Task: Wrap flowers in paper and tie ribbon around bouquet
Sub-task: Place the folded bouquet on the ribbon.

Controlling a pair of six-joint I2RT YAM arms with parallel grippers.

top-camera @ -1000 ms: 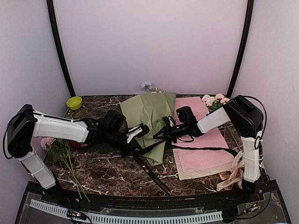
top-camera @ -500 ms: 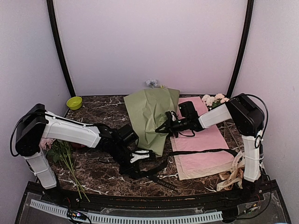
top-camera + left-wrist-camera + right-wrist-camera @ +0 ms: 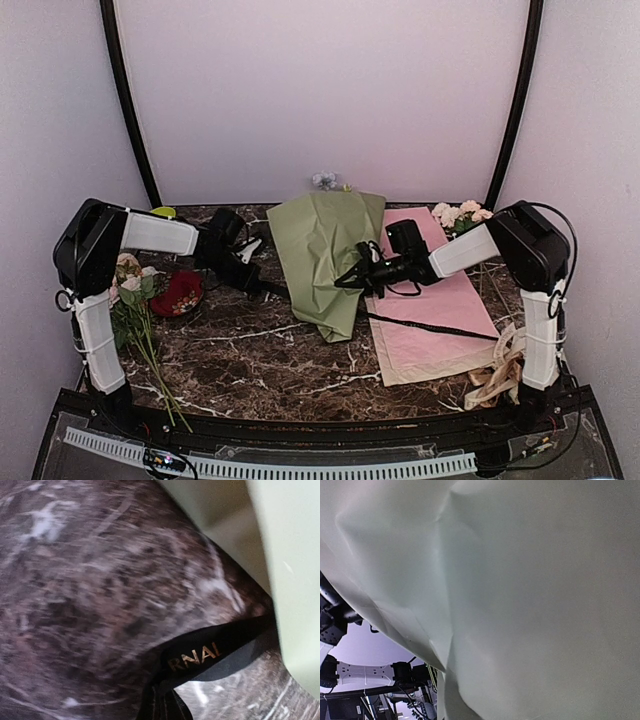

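Broadly, the dark marble tabletop (image 3: 250, 360) keeps its widest bare stretch from 5 to 8 o'clock, between the arm bases and the sheets.

The paper (image 3: 320, 250) lies at the centre, folded into a long creased bundle. Its wide end points toward 12 o'clock and its narrow tip toward 6. One pale blossom of the flowers (image 3: 323, 181) peeps over its far edge, close to the back wall. The bundle's right edge lies over the left edge of the pink sheet (image 3: 445, 300), which fills the 3 o'clock side and stops short of the front rim.

The left arm (image 3: 150, 233) reaches in from 9 o'clock. The left fingers (image 3: 250, 268) are just off the paper's left edge, with a narrow strip of marble between. They are pressed together on the ribbon (image 3: 200, 655), which in the left wrist view gathers to a pinch at the bottom border and runs under the paper's edge.

The right arm (image 3: 465, 250) crosses the pink sheet from 3 o'clock. The right fingers (image 3: 348, 280) are closed on the middle of the paper, well in from its right edge. They most likely pinch the paper, and the right wrist view shows mostly creased paper. A second run of ribbon trails across the pink sheet toward 4 o'clock.

Pink-and-white blossoms (image 3: 128, 285) with thin stems lie along the 8 o'clock edge beside a red object (image 3: 182, 293). A cream ribbon (image 3: 500, 372) is heaped at 4 o'clock.
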